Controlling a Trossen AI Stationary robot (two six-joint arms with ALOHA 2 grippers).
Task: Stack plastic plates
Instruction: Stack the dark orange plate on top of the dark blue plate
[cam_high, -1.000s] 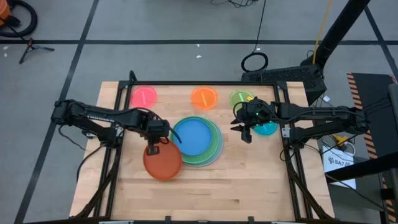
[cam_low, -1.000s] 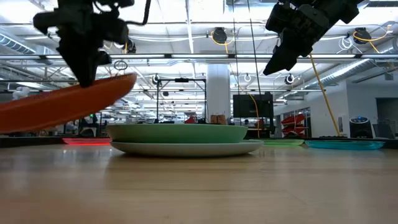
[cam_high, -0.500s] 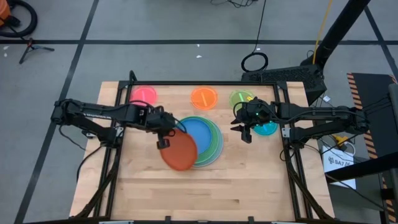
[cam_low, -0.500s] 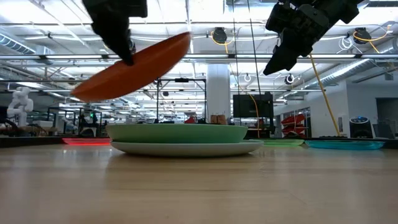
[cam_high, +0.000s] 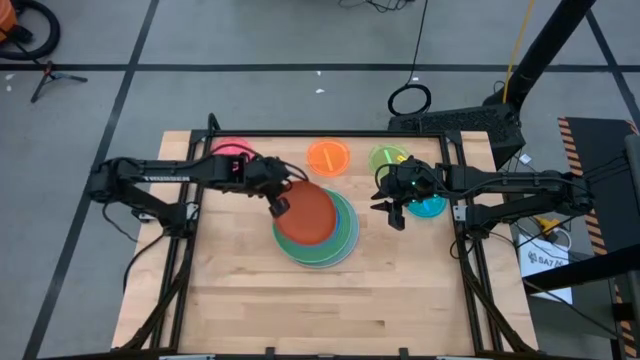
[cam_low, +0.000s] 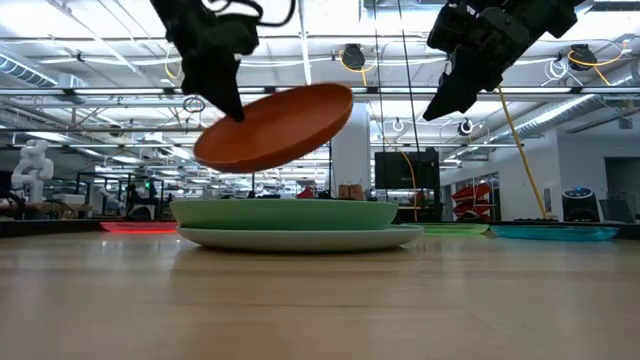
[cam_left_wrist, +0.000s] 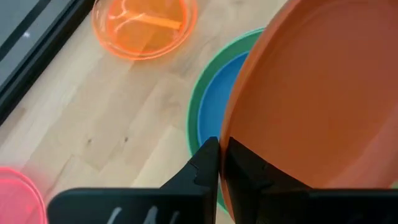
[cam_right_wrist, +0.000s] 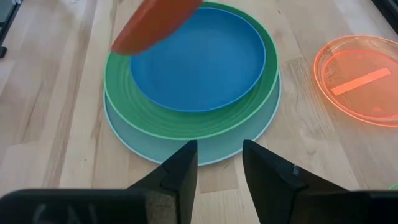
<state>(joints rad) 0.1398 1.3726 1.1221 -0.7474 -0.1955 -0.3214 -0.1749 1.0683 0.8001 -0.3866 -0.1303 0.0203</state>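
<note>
My left gripper is shut on the red-orange medium plate, which hovers above the stack in the table's middle. The stack is a blue medium plate on a green large plate on a light blue large plate. In the low view the red-orange plate is clear of the stack. My right gripper is open in the air to the right of the stack, beside the teal small plate. Pink, orange and lime small plates lie flat along the far edge. My left gripper pinches the red-orange plate's rim on its left side between the two fingers, coming from the table's left and slanting down. The plate is lifted clear over the stack and tilted, its free right edge higher than the held side.
The near half of the wooden table is bare board. A dark frame rail runs along each side of the table. Cables and a black stand lie on the floor beyond the far edge.
My left gripper has carried the red-orange plate up and toward the table's right and far side, from beside the stack's near left to above it. The plate stayed tilted and now covers most of the blue plate in the high view. My right gripper has kept still.
</note>
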